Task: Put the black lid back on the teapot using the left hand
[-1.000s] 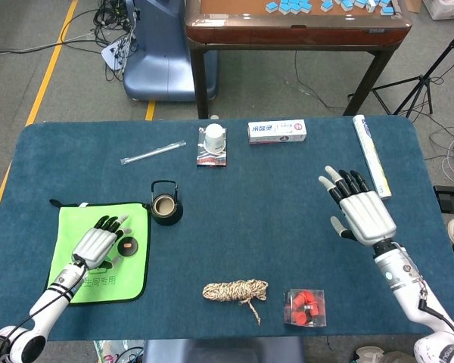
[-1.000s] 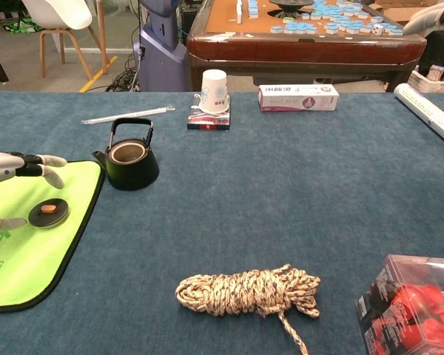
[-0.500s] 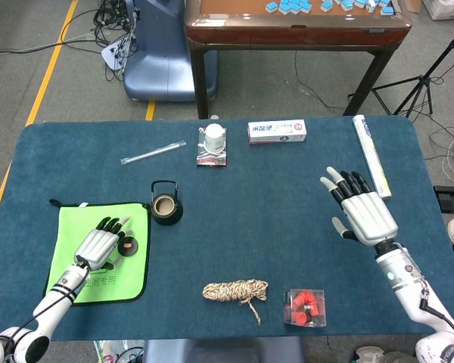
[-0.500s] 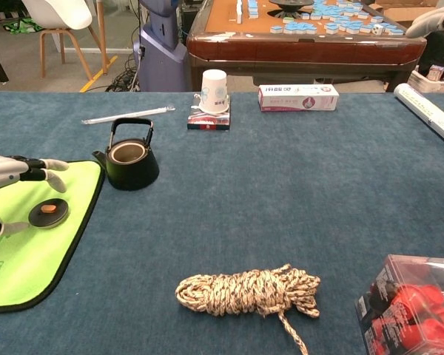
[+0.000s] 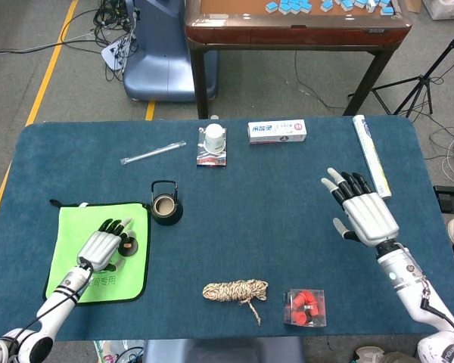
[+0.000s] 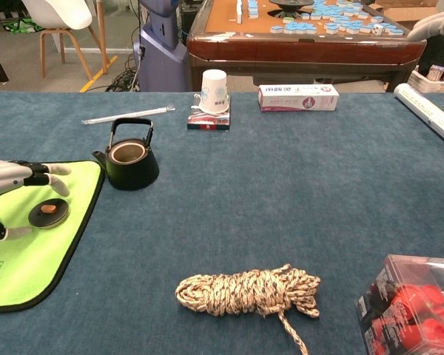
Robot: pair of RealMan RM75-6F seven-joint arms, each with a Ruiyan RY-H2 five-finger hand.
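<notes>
The black teapot [image 5: 166, 209] [image 6: 129, 162] stands uncovered on the blue table, handle upright, just off the green cloth's far right corner. Its black lid [image 6: 48, 213] with an orange knob lies flat on the green cloth [image 5: 76, 265] [image 6: 29, 251]. My left hand [image 5: 102, 246] [image 6: 7, 185] hovers low over the lid, fingers spread around it, thumb near its left side; no grip shows. My right hand [image 5: 362, 215] is raised at the right, palm open and holding nothing.
A rope coil [image 5: 234, 290] [image 6: 248, 291] and a clear box of red pieces [image 5: 304, 307] [image 6: 414, 307] lie at the front. At the back are a paper cup on a box [image 5: 213, 144], a toothpaste box [image 5: 277, 131], a straw [image 5: 153, 152] and a roll [image 5: 371, 155].
My left hand has sunk and drawn back a little toward me over the lid. The lid, the teapot and the right hand have stayed put.
</notes>
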